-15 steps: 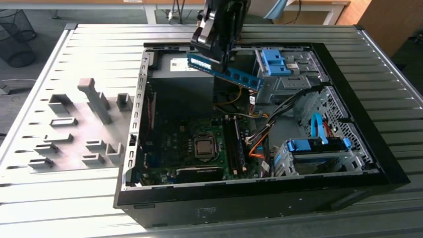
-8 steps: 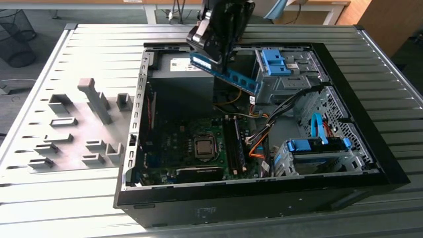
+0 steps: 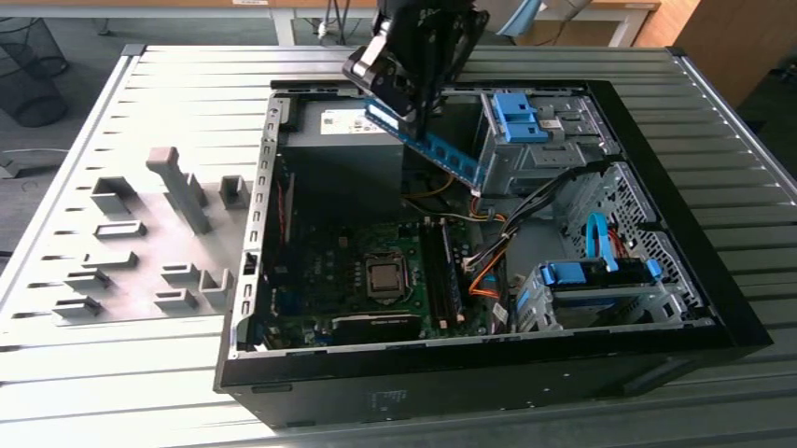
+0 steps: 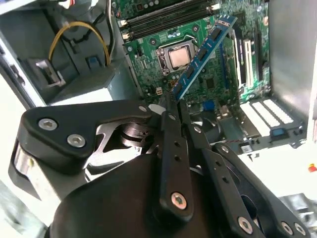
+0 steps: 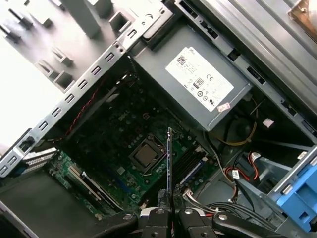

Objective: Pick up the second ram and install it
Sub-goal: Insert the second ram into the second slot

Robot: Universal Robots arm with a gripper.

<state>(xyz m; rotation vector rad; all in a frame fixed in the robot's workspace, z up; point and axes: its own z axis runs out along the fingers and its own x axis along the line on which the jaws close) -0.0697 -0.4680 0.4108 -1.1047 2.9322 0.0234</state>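
Gripper [image 4: 171, 106] pinches the second ram [image 4: 203, 52] near its middle, holding it tilted in the air above the open computer case's [image 3: 697, 327] motherboard [image 5: 114, 148], beside the power supply [image 5: 198, 84].

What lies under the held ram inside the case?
The ram, clamped in the tool, hangs over the motherboard beside the CPU and memory slots. The board directly beneath the stick is uncovered.
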